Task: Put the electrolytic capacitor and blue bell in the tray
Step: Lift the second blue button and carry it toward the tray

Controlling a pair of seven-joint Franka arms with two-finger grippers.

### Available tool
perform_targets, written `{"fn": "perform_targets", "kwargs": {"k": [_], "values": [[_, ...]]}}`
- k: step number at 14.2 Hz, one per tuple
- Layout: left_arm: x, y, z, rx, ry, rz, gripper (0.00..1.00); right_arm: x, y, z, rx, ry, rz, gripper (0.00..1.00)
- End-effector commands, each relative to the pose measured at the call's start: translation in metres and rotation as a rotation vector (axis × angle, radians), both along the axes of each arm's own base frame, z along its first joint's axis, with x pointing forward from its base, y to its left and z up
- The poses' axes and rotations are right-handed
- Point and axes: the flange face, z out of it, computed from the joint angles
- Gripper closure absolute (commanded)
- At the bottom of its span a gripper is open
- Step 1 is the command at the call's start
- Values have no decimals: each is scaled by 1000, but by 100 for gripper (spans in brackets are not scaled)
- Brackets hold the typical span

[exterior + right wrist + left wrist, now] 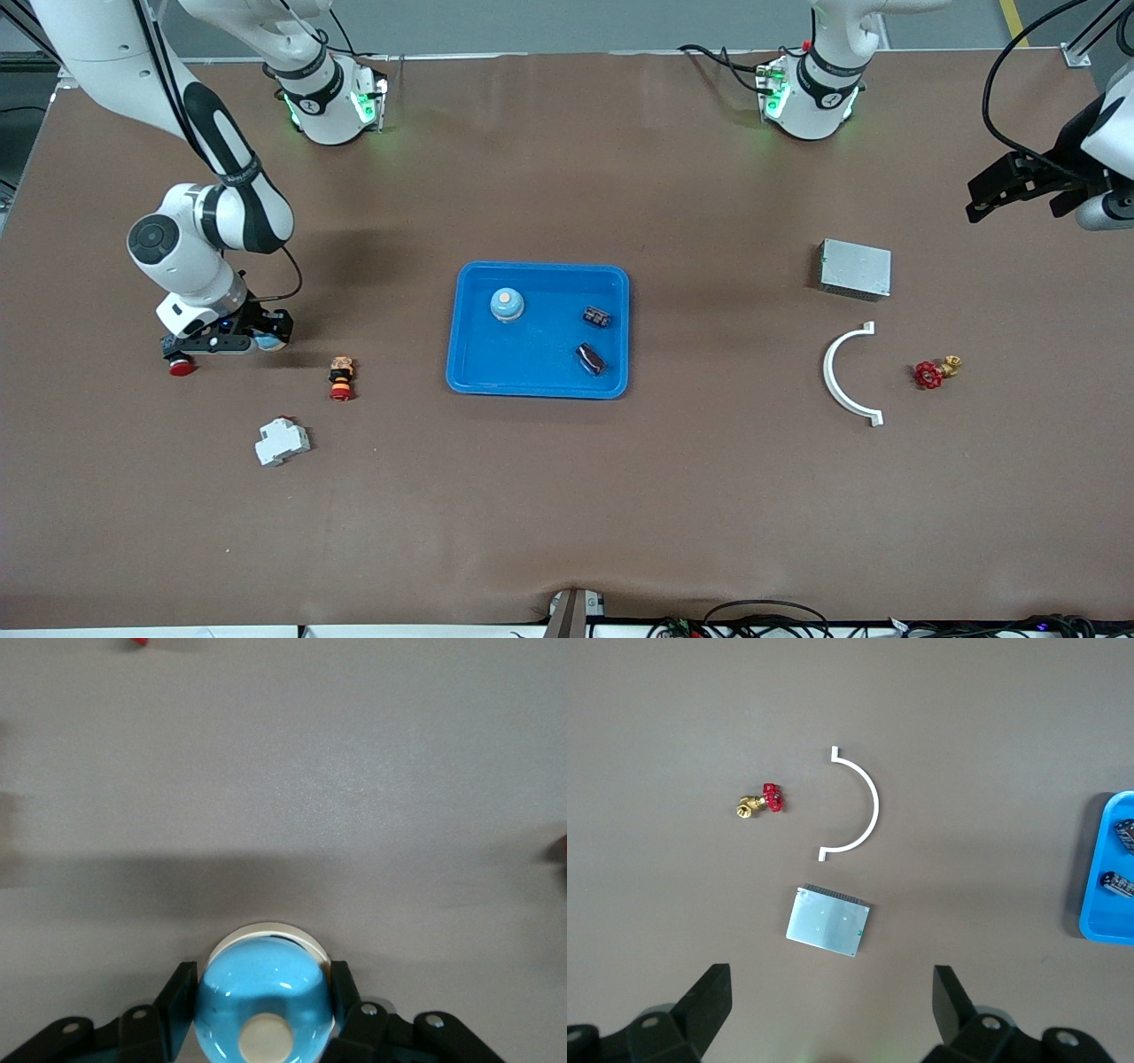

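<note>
My right gripper (261,992) is shut on a blue bell (263,1005), a glossy light-blue dome with a cream button; the black fingers (177,1003) press its two sides. In the front view this gripper (257,338) is low at the right arm's end of the table, the bell (276,340) just showing. The blue tray (469,354) in the middle holds another blue bell (507,304) and two dark electrolytic capacitors (597,315) (591,358). My left gripper (1019,186) hangs open and waits over the left arm's end, above the grey box (828,923).
A grey metal box (855,268), a white curved part (846,372) and a red-handled brass valve (935,370) lie toward the left arm's end. Near my right gripper are a red button (182,366), a small orange-and-red part (341,378) and a white breaker (282,440).
</note>
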Motion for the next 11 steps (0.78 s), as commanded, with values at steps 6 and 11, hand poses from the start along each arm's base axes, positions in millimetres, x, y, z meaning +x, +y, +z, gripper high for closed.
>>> {"fn": "perform_targets", "kwargs": {"k": [6,11], "values": [[-6,0,1,-19,7,-15,0,32,48,93,137,125,-81,100],[-6,0,1,-19,10,-15,0,33,152,115,136,129,-222,100]]}}
